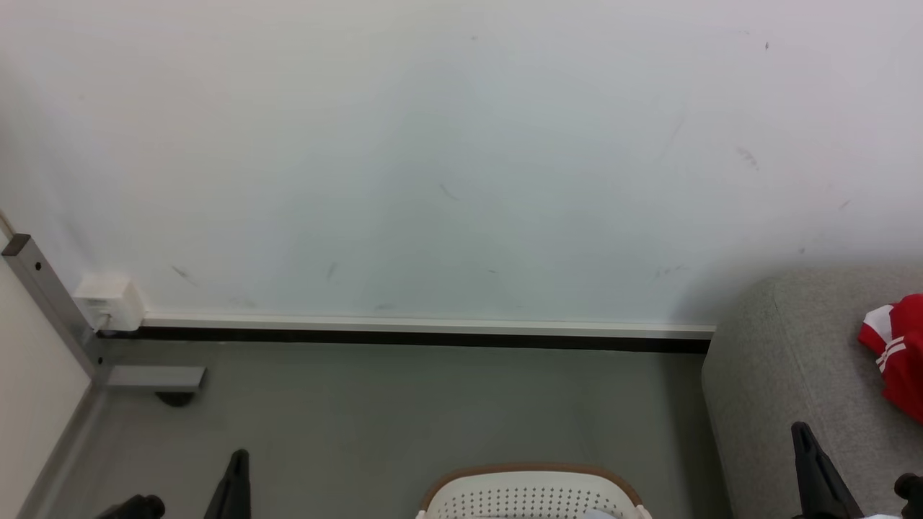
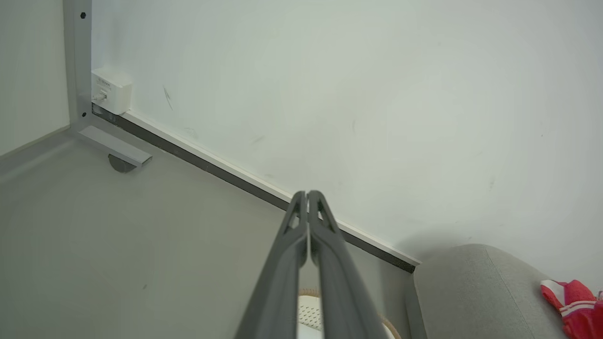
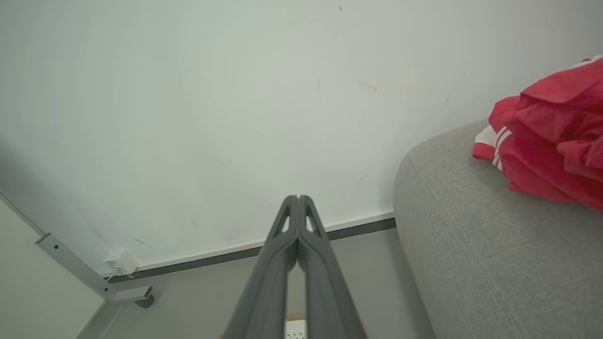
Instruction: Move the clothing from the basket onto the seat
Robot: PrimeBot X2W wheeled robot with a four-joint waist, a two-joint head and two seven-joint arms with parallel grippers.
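Clothing [image 1: 898,353] already lies on the seat [image 1: 786,375] beside the basket [image 1: 530,490], whose contents are hidden, while the left gripper [image 2: 307,194] and right gripper [image 3: 297,197] are pinched closed, empty.

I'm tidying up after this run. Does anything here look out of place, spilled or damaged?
Nothing serious. The clothing lies crumpled in a heap on the seat, not spread flat. The wall carries a few dark scuff marks. The basket stands upright on the floor.
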